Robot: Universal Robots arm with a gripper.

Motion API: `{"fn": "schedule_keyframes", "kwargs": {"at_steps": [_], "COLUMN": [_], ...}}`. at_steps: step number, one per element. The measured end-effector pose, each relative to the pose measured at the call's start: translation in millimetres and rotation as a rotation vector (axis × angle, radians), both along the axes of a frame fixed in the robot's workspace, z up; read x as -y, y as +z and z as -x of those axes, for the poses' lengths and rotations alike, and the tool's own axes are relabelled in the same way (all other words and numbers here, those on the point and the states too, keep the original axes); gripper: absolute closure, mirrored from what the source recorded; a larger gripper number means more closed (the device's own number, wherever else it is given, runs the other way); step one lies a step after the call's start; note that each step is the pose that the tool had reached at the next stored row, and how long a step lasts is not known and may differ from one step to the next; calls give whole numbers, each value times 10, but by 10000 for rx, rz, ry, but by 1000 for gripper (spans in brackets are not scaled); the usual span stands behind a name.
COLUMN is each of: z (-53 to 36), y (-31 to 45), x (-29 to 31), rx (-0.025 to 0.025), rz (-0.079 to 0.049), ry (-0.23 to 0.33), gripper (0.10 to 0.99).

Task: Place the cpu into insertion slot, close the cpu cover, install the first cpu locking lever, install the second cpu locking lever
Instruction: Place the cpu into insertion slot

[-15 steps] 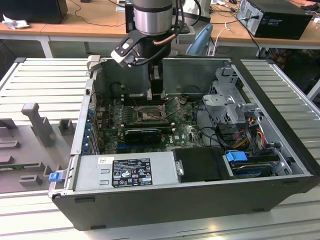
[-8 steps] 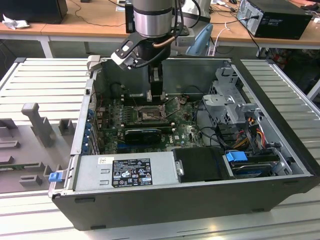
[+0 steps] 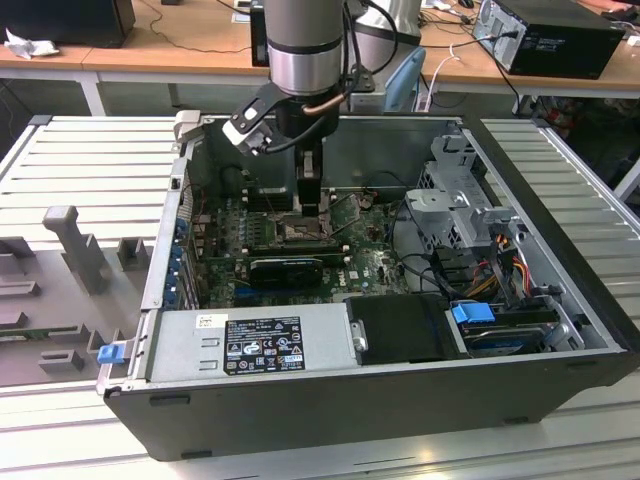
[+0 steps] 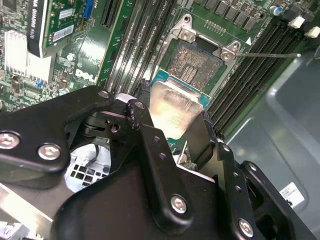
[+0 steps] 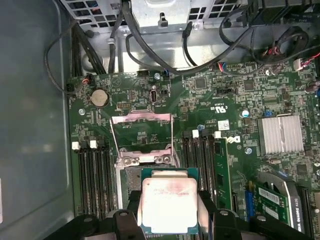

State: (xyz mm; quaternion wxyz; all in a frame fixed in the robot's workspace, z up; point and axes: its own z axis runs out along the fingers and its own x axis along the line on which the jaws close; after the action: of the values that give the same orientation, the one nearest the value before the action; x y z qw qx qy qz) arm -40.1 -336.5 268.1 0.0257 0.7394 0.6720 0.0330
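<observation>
End effector (image 5: pixel 169 216) grips cpu (image 5: pixel 167 197) by opposite edges, keeping it level over insertion slot (image 4: pixel 192 66); cpu cover (image 5: pixel 141 120) stands open, leaving socket clear.

An electronics lab, going by the opened computer case (image 3: pixel 400 405) on a ribbed metal counter (image 3: pixel 90 160) (wooden counters (image 3: pixel 200 45) behind, strewn with cables (image 3: pixel 172 18) and another computer (image 3: pixel 560 35)).

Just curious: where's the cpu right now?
In both wrist views, the cpu is held in the gripper, partly over the open insertion slot.
</observation>
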Motion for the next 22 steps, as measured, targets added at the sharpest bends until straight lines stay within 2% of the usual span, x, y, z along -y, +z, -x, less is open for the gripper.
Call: {"fn": "schedule_keyframes", "kwargs": {"at_steps": [9, 15, 18, 20, 22], "z": [1, 2, 3, 2, 39], "y": [-204, -295, -390, -467, -506], "x": [-5, -6, -9, -31, -101], "rx": [0, -1, -1, 0, -1], "rz": [-11, -56, -58, -64, -67], "ry": [23, 456, 593, 643, 832], "gripper": [557, 557, 557, 557, 557]}}
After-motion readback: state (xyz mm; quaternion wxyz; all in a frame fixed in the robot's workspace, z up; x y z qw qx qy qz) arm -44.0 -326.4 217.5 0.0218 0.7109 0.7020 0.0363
